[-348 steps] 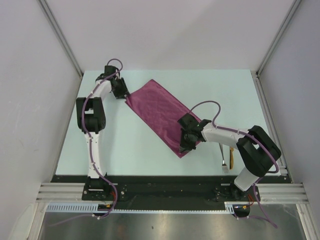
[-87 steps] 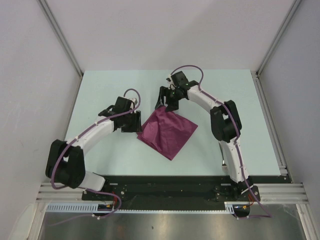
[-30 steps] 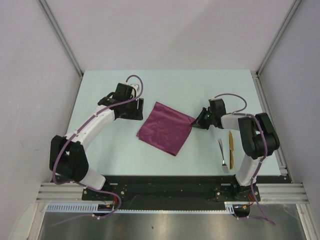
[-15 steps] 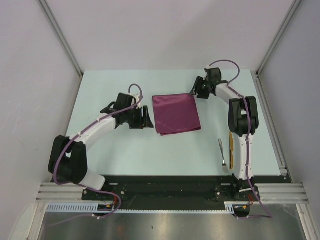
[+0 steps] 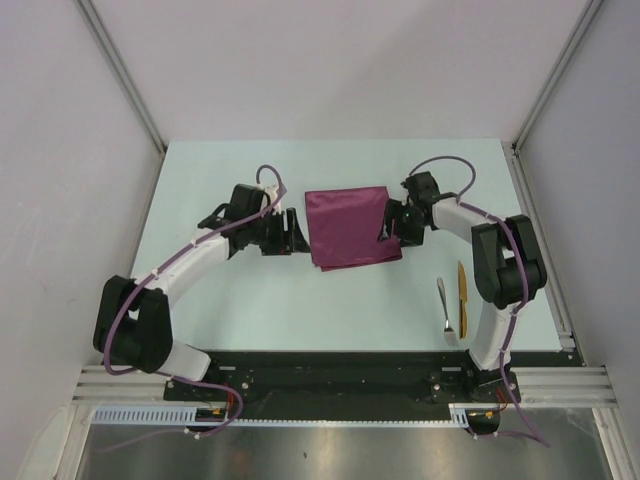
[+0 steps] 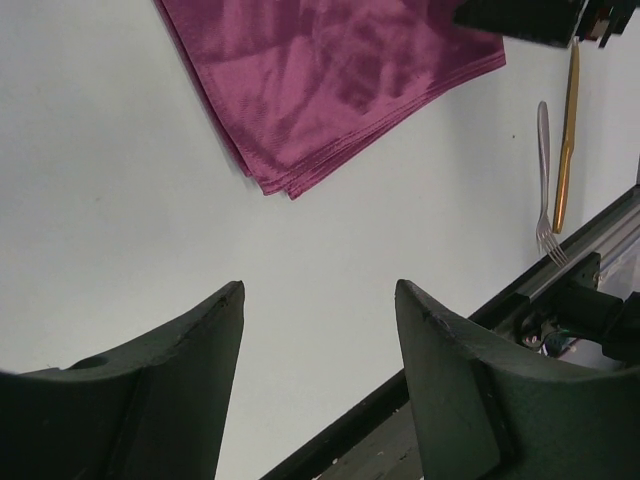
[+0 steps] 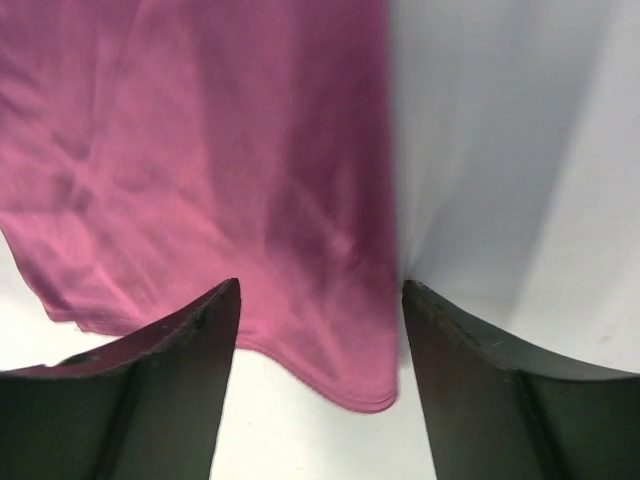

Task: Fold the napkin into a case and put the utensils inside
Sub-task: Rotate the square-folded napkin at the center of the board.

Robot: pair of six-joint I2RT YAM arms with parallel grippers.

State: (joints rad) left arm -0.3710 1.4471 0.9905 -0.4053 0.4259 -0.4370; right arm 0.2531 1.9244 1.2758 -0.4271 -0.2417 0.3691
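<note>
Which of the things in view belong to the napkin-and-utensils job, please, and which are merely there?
Job: folded napkin; silver fork; golden utensil beside it.
Merely there: table; aluminium frame rail at the near edge.

The napkin lies flat near the middle of the pale table, folded into a rough rectangle with its layered edges showing at 6 o'clock. At its 9 o'clock side the left gripper sits just beside the cloth – fingers apart, not touching it. At 3 o'clock the right gripper overlaps the napkin's edge. Toward 4 o'clock, well apart from the cloth, the silver utensil and golden-yellow utensil lie side by side, both running 12 to 6.
</note>
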